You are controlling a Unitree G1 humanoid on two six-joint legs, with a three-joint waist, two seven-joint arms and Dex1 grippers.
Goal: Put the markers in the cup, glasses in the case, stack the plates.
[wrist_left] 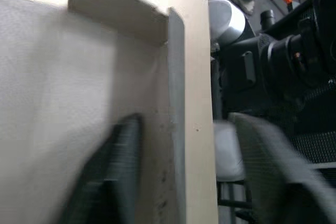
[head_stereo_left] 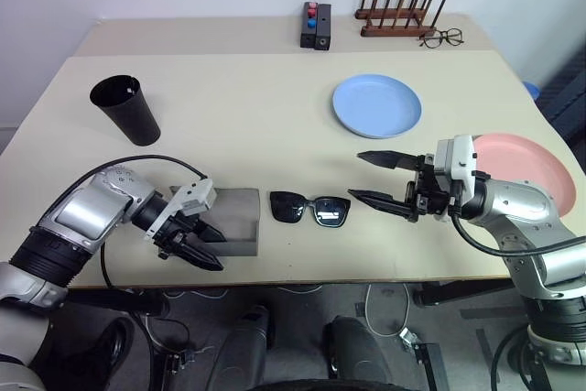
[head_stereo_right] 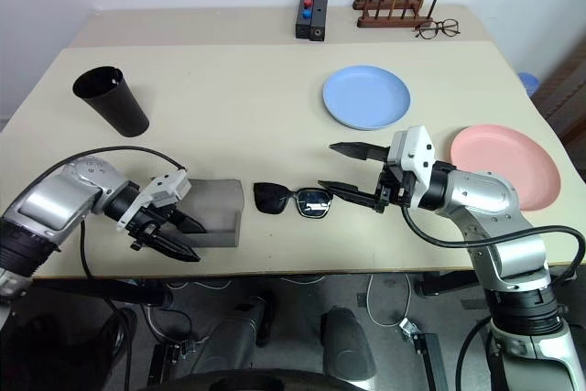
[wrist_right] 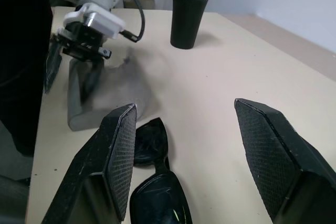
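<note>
My left gripper (head_stereo_left: 189, 249) straddles the case's (head_stereo_left: 233, 219) near edge at the table's (head_stereo_left: 256, 116) front lip, grip undetermined; my right gripper (head_stereo_left: 377, 178) released beside the glasses (head_stereo_left: 309, 208), open tabletop beyond

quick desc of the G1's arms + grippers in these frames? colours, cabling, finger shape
Both arms: silver-grey shells with black joints and a loose black cable looping to the wrist. Left gripper and right gripper: white wrist block, two black tapered fingers with finely textured inner pads.
</note>
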